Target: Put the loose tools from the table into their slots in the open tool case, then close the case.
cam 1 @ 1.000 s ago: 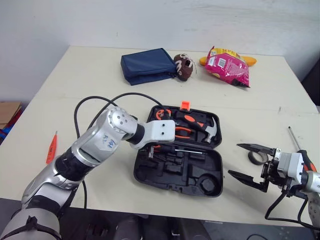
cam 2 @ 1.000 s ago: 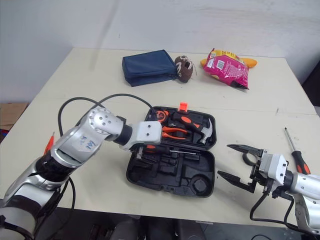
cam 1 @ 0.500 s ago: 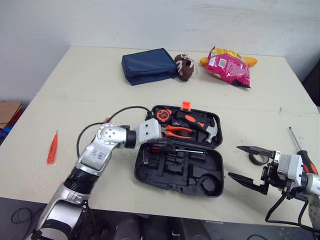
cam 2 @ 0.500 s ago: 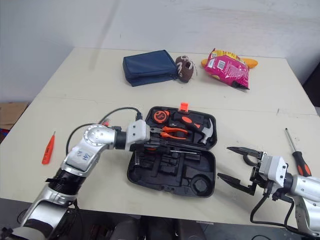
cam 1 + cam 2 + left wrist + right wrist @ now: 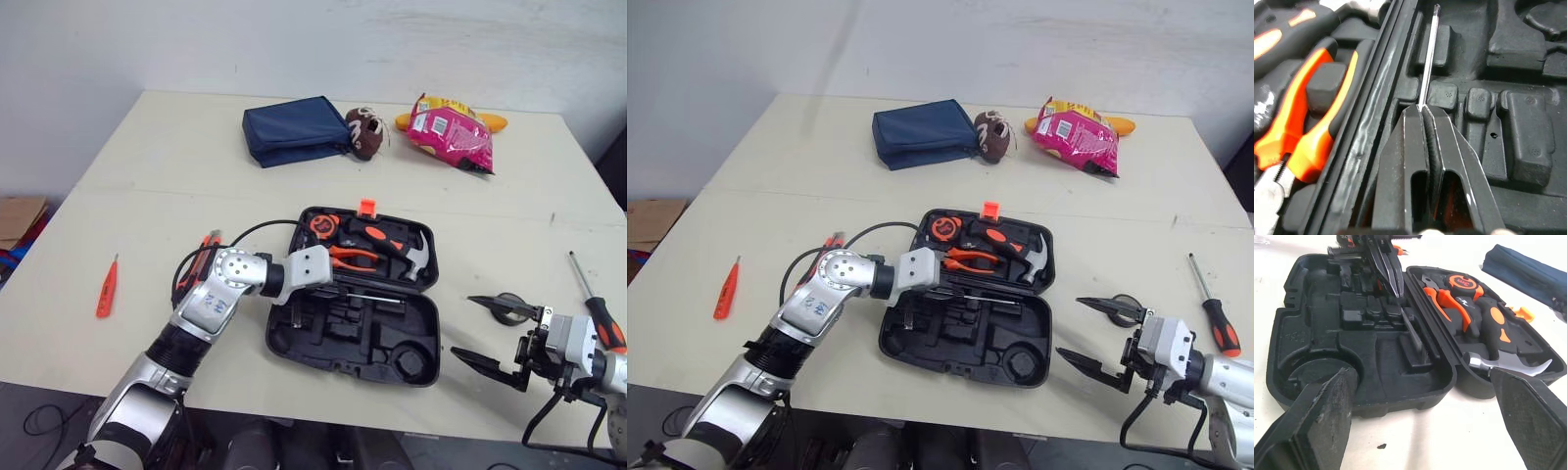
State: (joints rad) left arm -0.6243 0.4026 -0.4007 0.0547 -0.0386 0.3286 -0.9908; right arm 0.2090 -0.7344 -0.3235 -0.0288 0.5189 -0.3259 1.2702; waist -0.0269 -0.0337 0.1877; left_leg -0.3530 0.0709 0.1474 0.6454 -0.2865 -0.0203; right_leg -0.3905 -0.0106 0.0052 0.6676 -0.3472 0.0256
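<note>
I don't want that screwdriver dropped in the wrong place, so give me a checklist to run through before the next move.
1. Left gripper shut on the slim metal-shafted screwdriver: not ok; the closed fingers are empty, over the screwdriver.
2. Its shaft lies along the hinge side of the black plastic tool case: ok; seated in a slot: cannot tell.
3. Right gripper open, apart from the case: ok.
4. All loose tools stowed: not ok; a small orange screwdriver and a black-and-orange-handled screwdriver lie on the beige table.
5. Case open: ok.
</note>
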